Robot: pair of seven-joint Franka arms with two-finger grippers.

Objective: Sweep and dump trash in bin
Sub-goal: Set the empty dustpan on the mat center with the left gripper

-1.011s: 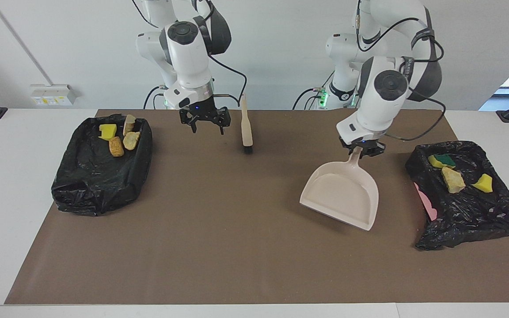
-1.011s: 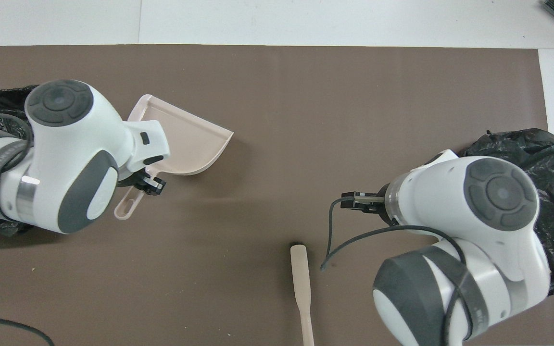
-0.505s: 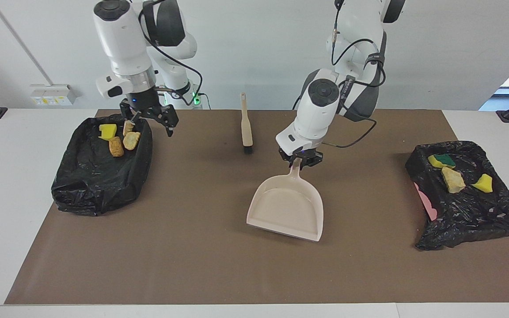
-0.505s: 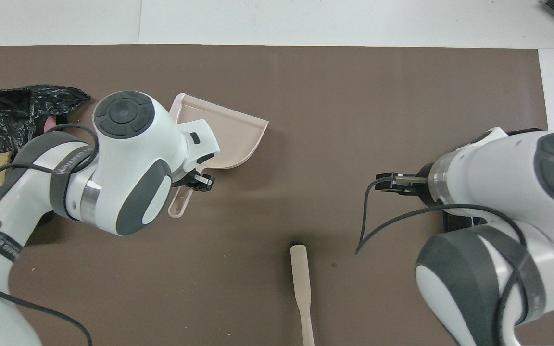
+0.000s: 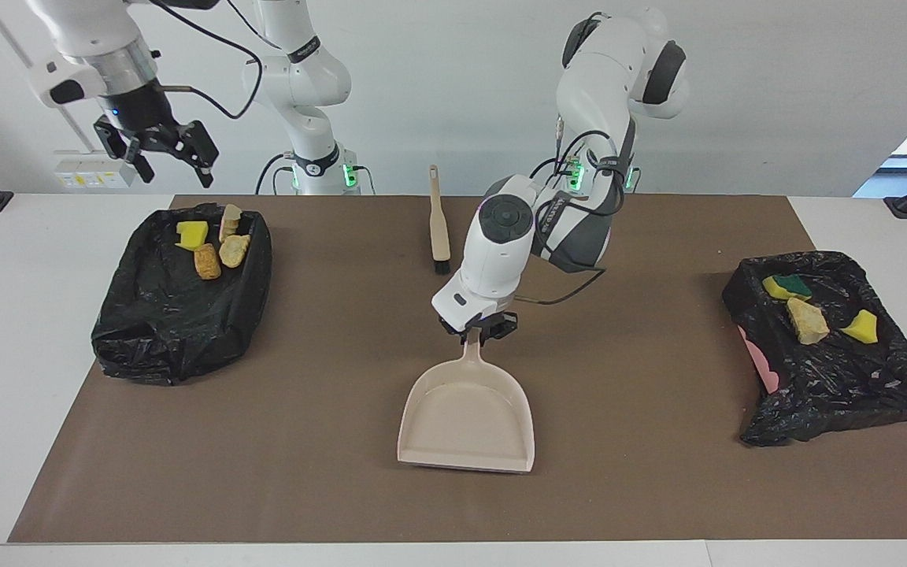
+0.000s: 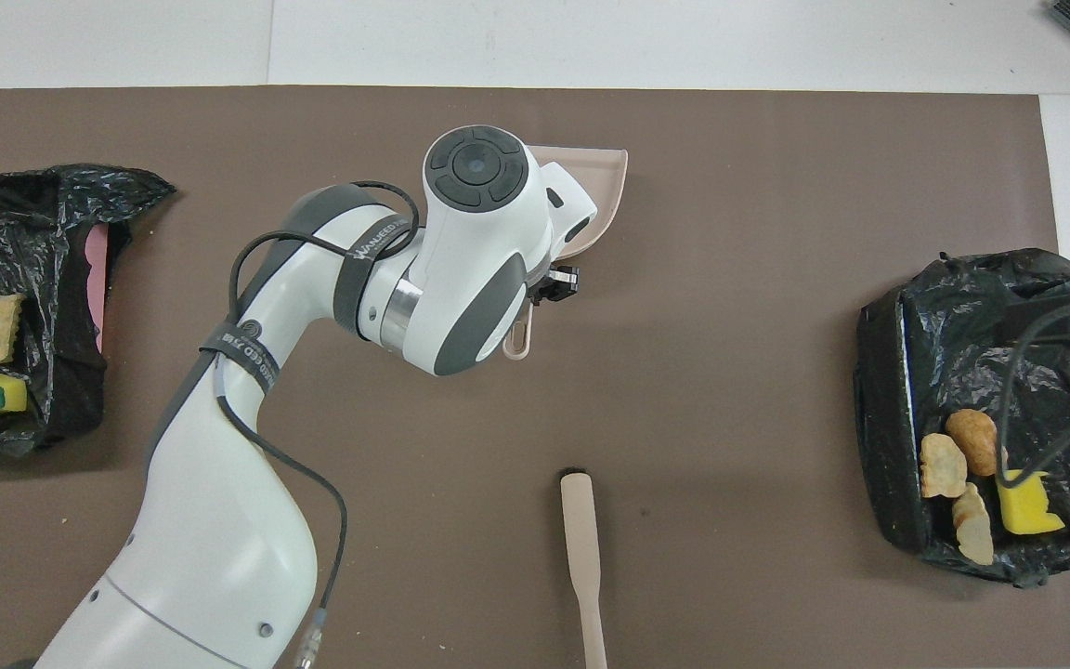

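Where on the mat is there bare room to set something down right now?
Bare mat lies between the dustpan and each black-lined bin, and along the edge farthest from the robots. The middle is crowded: left hand on the dustpan handle, brush nearer the robots.

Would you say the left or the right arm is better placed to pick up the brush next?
Probably the right: its gripper is open and empty above the bin, while the left gripper holds the dustpan. The brush lies free near the robots.
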